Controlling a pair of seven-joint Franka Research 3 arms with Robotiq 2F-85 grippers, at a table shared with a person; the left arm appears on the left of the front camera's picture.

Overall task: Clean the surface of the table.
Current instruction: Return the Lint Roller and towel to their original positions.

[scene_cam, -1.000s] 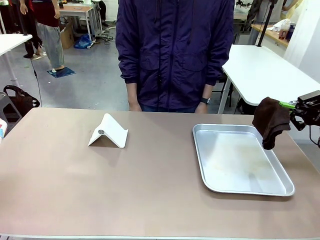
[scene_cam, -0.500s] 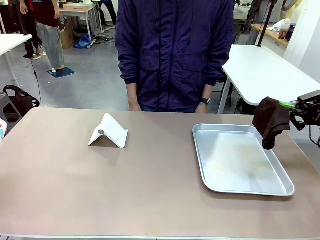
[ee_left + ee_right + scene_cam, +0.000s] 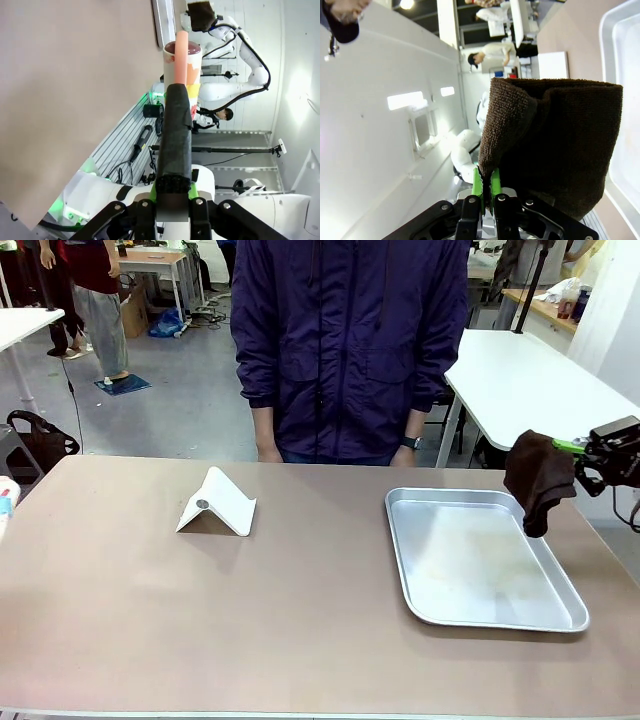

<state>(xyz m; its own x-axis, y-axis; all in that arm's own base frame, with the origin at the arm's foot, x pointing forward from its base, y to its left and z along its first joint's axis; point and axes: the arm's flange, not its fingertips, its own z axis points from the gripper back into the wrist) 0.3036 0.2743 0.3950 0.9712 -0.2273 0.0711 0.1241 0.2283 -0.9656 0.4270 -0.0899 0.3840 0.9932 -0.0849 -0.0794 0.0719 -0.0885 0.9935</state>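
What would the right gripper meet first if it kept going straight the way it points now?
Nothing solid, probably. The right gripper, shut on the brown cloth, points leftward above the far end of the metal tray. The line looks free over the table, well above the white stand, though depth is uncertain.

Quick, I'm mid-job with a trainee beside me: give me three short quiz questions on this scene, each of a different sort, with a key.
1. True or false: the right claw is shut on a dark brown terry cloth.
2. What lies in the shiny rectangular metal tray? A) a sponge B) nothing C) a cup
3. Name the white object on the left half of the brownish-tan table.

Key: 1. True; the cloth hangs over the tray's far right corner. 2. B. 3. A folded white plastic stand.
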